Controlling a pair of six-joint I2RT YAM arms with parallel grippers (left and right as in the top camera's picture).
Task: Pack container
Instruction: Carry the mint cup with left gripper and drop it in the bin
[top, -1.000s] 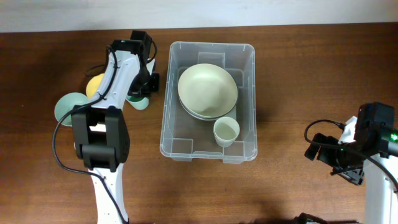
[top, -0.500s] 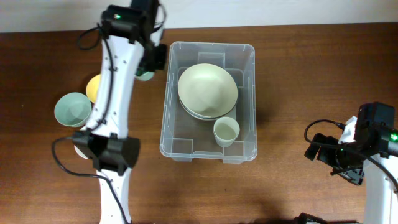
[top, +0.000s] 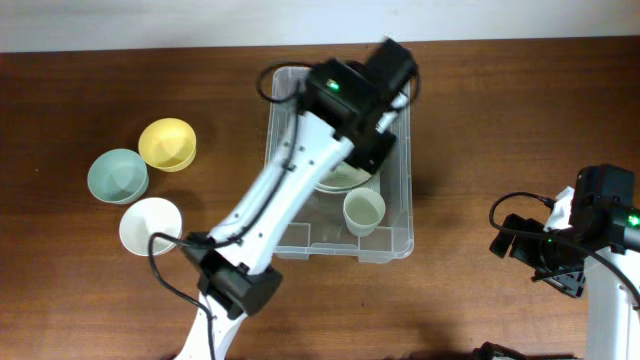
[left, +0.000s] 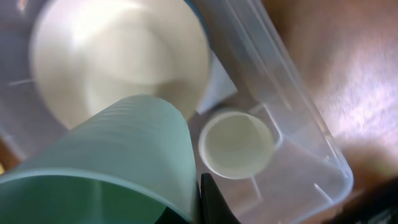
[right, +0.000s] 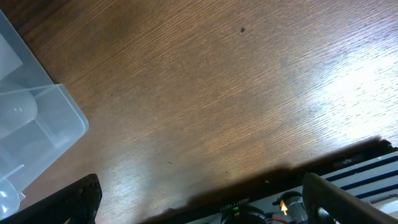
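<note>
Gripping a green cup by its ribbed wall, one dark finger pressed to the side, the left gripper hangs over the far half of the container. Half a second ago it carried the same cup outside the bin's far-left corner; a second ago it was down among the loose bowls on the left. The cup is tilted, its mouth toward the wrist camera, and is above the bin's contents without touching them.

Directly beneath sit the stacked cream bowls, and beside them, toward the near-right corner, an upright cream cup. Neither has moved.

The clear bin stands at the middle of the wooden table, in the same place as before.

To its left, outside it, lie a yellow bowl, a pale green bowl and a white bowl, the last newly uncovered by the arm's swing.

At the table's right edge the right gripper remains parked, fingers spread wide with nothing between them.
</note>
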